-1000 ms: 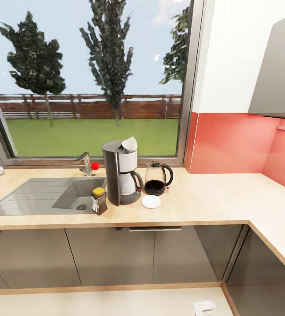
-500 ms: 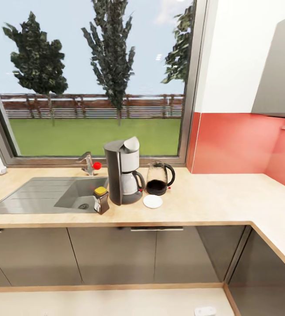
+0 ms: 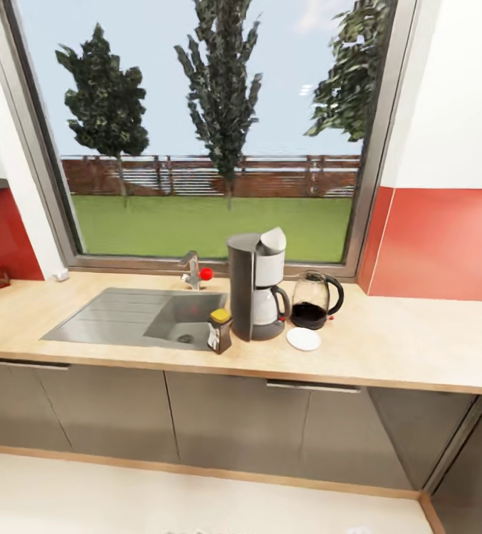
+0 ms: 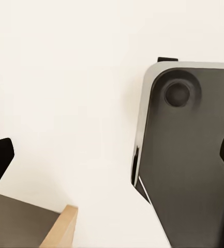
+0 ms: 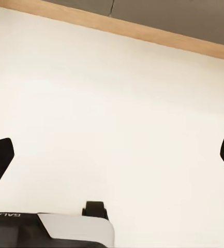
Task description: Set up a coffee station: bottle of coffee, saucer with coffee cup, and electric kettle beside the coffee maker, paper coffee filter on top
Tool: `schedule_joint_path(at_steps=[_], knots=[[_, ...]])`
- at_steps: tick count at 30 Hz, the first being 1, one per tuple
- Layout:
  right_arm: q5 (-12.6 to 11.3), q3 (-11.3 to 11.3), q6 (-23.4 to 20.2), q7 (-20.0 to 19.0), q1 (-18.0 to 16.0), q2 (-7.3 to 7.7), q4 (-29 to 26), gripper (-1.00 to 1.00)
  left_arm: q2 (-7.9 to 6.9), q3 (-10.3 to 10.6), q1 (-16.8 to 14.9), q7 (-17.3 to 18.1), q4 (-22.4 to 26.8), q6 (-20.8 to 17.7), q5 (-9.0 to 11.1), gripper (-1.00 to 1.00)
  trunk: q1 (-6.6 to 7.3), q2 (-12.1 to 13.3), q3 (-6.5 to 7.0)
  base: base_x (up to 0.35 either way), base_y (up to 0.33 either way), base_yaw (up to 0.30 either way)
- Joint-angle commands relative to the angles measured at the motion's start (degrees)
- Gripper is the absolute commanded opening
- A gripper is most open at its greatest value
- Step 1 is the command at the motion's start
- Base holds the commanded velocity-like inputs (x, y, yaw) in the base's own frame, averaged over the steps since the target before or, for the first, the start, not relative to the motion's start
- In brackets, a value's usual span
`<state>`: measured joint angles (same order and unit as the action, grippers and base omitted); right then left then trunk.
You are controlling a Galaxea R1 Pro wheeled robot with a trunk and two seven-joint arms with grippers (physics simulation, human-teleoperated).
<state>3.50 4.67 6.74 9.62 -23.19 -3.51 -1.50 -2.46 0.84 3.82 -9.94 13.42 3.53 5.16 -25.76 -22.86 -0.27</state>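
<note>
The saucer (image 3: 303,339) lies bare just right of the coffee maker (image 3: 256,285), in front of the electric kettle (image 3: 314,300); no cup sits on it. Both grippers, left (image 4: 112,155) and right (image 5: 112,155), hang spread and empty over the floor (image 5: 112,93), neither clearly nearer.

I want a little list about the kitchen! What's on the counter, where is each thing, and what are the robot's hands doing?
coffee maker: upright on the kitchen countertop, beside the sink
bottle of coffee: at the coffee maker's sink side
electric kettle: at its other side
saucer: in front of the kettle, no cup on it
left gripper: open, empty, over pale floor
right gripper: open, empty, over pale floor
</note>
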Motion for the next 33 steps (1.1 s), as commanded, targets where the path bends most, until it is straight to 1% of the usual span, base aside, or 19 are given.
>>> schedule_joint_path(at_steps=[1, 9, 10, 12, 18, 24, 33], knots=[[0.38, 0.42, 0.03, 0.41, 0.06, -0.05, 0.1, 1.0, 0.0, 0.12, 0.05, -0.03, 0.1, 0.13, 0.55, 1.0, -0.02, -0.06, -0.08, -0.039, 0.302, 0.225], [0.4, 0.51, 0.03, 0.35, 0.4, -0.09, 0.1, 1.0, 0.03, 0.06, -0.04, 0.01, 1.6, 0.14, 0.55, 1.0, -0.02, -0.06, -0.52, -0.011, 0.306, 0.225], [0.39, 0.49, 0.0, 0.38, 0.42, -0.14, 0.1, 1.0, 0.33, 0.1, -0.04, 0.01, 1.87, 0.15, 0.55, 1.0, -0.02, -0.06, -0.57, 0.0, 0.309, 0.225], [0.39, 0.5, -0.01, 0.38, 0.42, -0.16, 0.1, 1.0, 0.45, 0.13, -0.04, 0.01, 1.93, 0.16, 0.55, 1.0, -0.02, -0.06, -0.68, 0.002, 0.309, 0.225], [0.37, 0.51, 0.03, 0.43, 0.51, -0.18, 0.1, 1.0, 0.4, 0.13, 0.01, 0.01, 2.22, 0.16, 0.55, 1.0, -0.02, -0.06, -1.01, 0.077, 0.309, 0.225], [0.37, 0.43, 0.19, 0.48, 0.51, -0.04, 0.07, 1.0, 0.39, 0.13, -0.03, 0.01, 2.22, 0.16, 0.55, 1.0, -0.02, -0.06, -1.05, 0.103, 0.324, 0.039], [0.37, 0.43, 0.21, 0.45, 0.51, -0.09, 0.1, 1.0, 0.52, 0.13, -0.04, 0.01, 3.39, 0.09, 0.55, 1.0, -0.02, -0.06, -1.05, 0.011, 0.337, 0.002]])
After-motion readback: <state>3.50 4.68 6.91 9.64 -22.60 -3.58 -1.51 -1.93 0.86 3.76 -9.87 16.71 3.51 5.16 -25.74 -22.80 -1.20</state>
